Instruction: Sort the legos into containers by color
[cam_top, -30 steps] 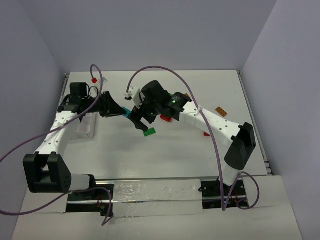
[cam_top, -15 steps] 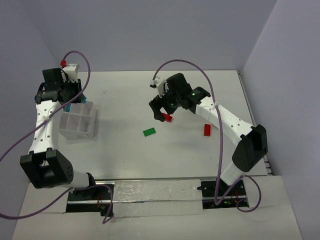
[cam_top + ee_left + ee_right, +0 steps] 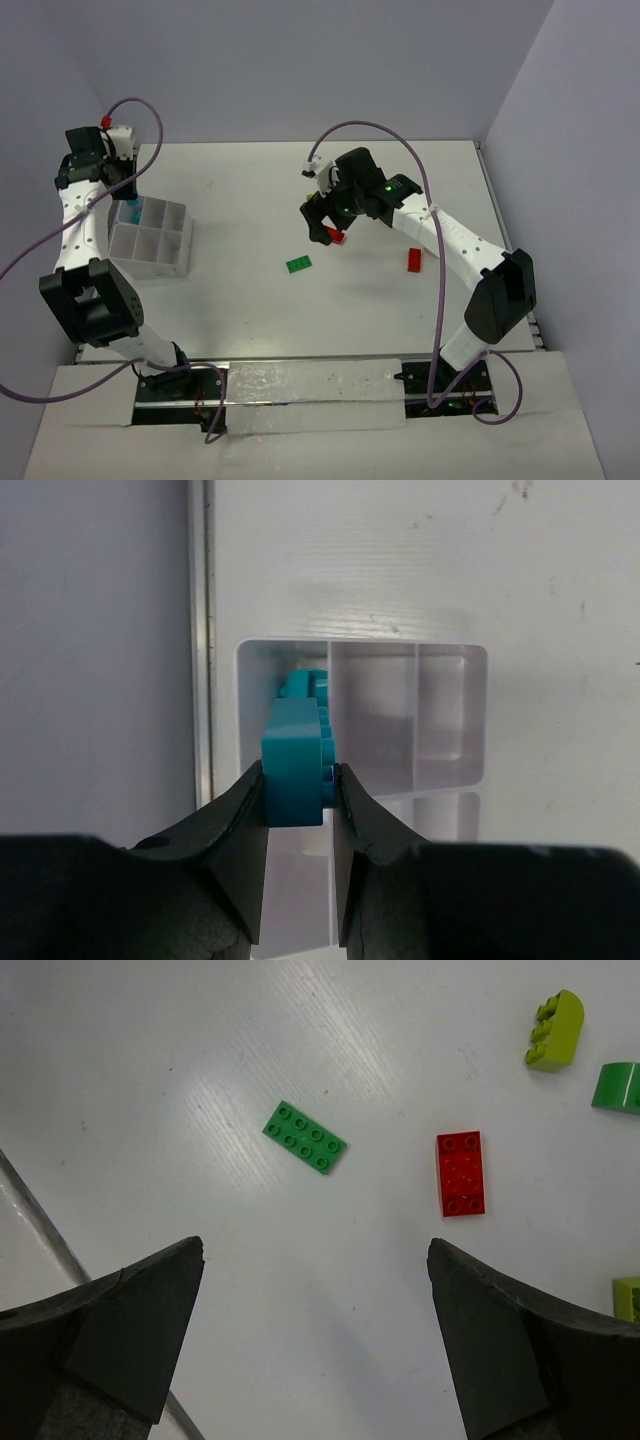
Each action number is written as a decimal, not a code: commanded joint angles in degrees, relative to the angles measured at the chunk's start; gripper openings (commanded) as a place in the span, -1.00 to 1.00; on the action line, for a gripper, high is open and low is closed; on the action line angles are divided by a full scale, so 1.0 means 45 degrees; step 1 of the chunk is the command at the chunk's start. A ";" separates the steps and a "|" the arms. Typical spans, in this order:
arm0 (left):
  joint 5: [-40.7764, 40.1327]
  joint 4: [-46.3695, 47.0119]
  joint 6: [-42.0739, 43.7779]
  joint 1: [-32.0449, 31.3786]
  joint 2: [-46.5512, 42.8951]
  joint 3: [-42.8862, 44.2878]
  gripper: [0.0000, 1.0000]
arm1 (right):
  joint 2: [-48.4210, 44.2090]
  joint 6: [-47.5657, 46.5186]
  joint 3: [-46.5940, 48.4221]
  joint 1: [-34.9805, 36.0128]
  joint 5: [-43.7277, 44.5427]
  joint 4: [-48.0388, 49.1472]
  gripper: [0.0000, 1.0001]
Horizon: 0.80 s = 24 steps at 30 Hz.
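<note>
Left side: folded steeply up along the 9 o'clock edge of the worktop (image 3: 240, 300), elbow low near the base, wrist raised at 10 o'clock and aimed down at a slant. Left fingers (image 3: 248, 805) narrowed to a small gap and clamped on a teal brick (image 3: 295, 765), one pad flat against each long side. Hangs the brick above the white divided box (image 3: 150, 240), which sits at 9 o'clock on the worktop. Directly below, the box's corner compartment at 10 o'clock, with a second teal brick (image 3: 305, 685) lying inside it.

Right side: rises from the base at 5 o'clock, bends at the elbow near 4 o'clock, then stretches the forearm toward 11 o'clock and ends close to the middle of the worktop. Right fingers (image 3: 140, 1300) spread as wide as they go, tips down toward the worktop, gripping nothing. Just under those tips in the overhead view, a red brick (image 3: 337, 237); cannot tell whether touched. At 7 o'clock from there, well apart, a green plate (image 3: 298, 264) lying flat with studs up. At 4 o'clock, beside the forearm, a second red brick (image 3: 413, 260). In the right wrist view, toward 1 o'clock, a yellow-green brick (image 3: 553, 1030) and just beside it a green brick (image 3: 620, 1085), cut off by the edge.
</note>
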 commanded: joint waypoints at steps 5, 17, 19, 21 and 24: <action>-0.0104 -0.0172 0.0610 0.0588 0.0565 0.0651 -0.76 | -0.0349 0.0028 0.0038 -0.0106 -0.0367 0.0211 1.00; 0.0311 -0.0332 0.0414 0.1003 0.1466 0.1044 0.05 | -0.0427 0.0028 -0.0041 -0.0096 -0.0396 0.0123 0.99; 0.0378 -0.0364 0.0398 0.1013 0.1562 0.1294 0.31 | -0.0427 0.0047 -0.0041 -0.0106 -0.0367 0.0114 1.00; 0.0475 -0.0477 0.0398 0.1029 0.1611 0.1536 0.37 | -0.0459 0.0048 -0.0057 -0.0122 -0.0335 0.0114 1.00; 0.0697 -0.0726 0.0349 0.1032 0.1608 0.1914 0.41 | -0.0518 0.0061 -0.0112 -0.0126 -0.0308 0.0114 1.00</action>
